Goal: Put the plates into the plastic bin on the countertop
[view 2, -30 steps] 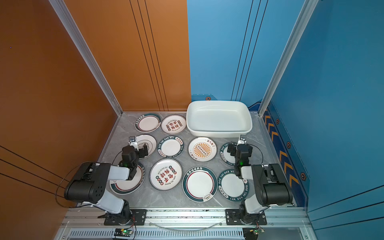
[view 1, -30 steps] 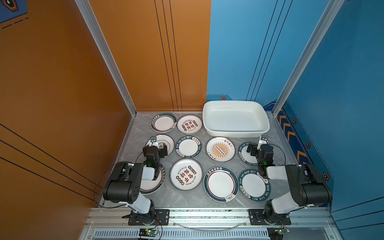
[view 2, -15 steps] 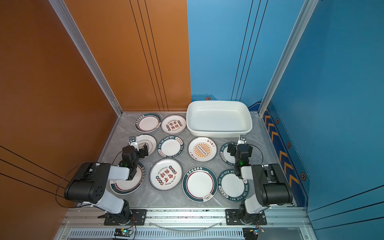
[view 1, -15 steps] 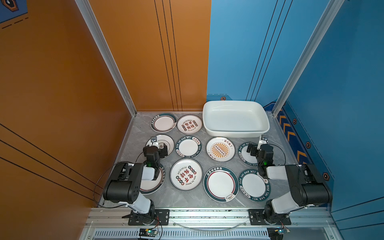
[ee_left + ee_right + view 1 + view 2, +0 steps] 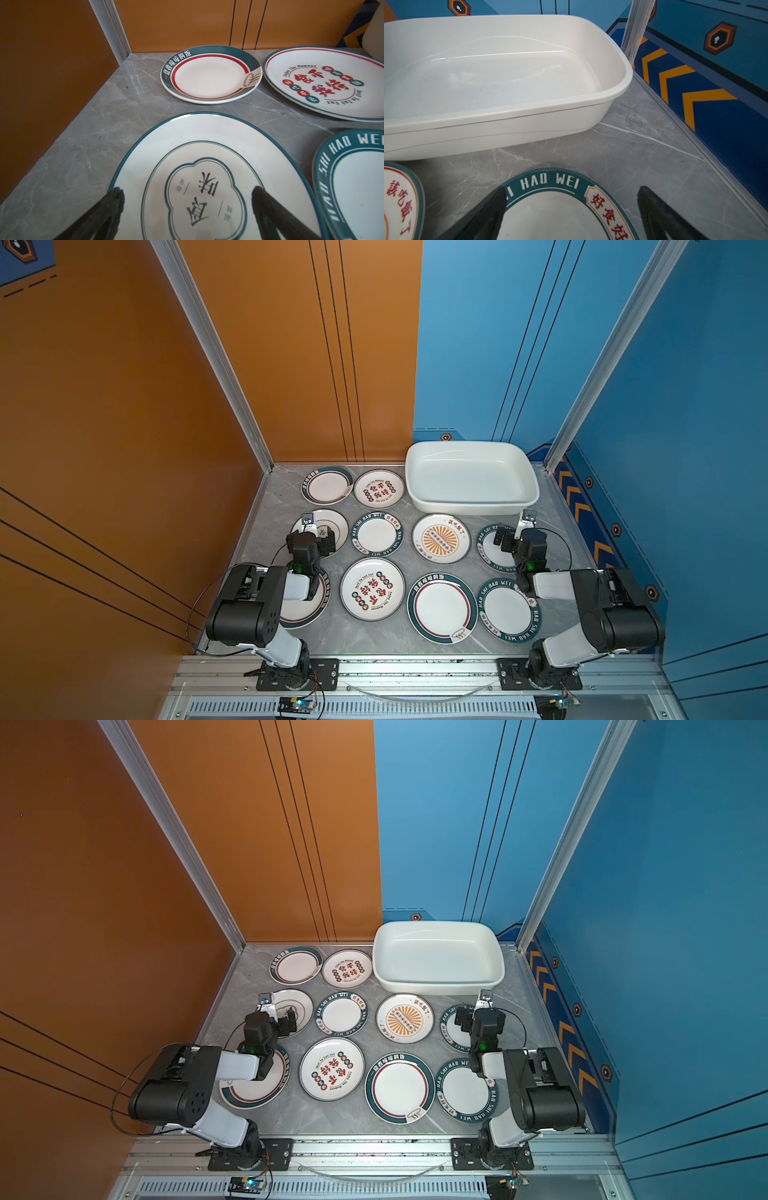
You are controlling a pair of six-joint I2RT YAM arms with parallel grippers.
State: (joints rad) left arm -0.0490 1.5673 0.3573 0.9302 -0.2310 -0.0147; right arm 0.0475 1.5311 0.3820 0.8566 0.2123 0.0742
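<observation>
Plates (image 5: 440, 538) lie flat across the grey worktop (image 5: 282, 506); the white plastic bin (image 5: 465, 508) sits at its back right corner, and both arms' jaws are spread wide, gripping nothing.
The left arm (image 5: 245, 610) holds its jaws over the cloud-motif plate (image 5: 207, 166), close to the orange side wall (image 5: 124, 448). The right arm (image 5: 615, 614) holds its jaws astride a HAO WEI plate (image 5: 550, 207), one tip over the plate and the other over bare worktop, with the bin's near wall just behind and the aluminium rail (image 5: 695, 153) alongside. Whether any tip touches a plate cannot be told. The left arm hides much of a large green-rimmed plate (image 5: 307, 614), and the right arm overlaps the front HAO WEI plate (image 5: 505, 610). Every plate in view lies outside the bin.
</observation>
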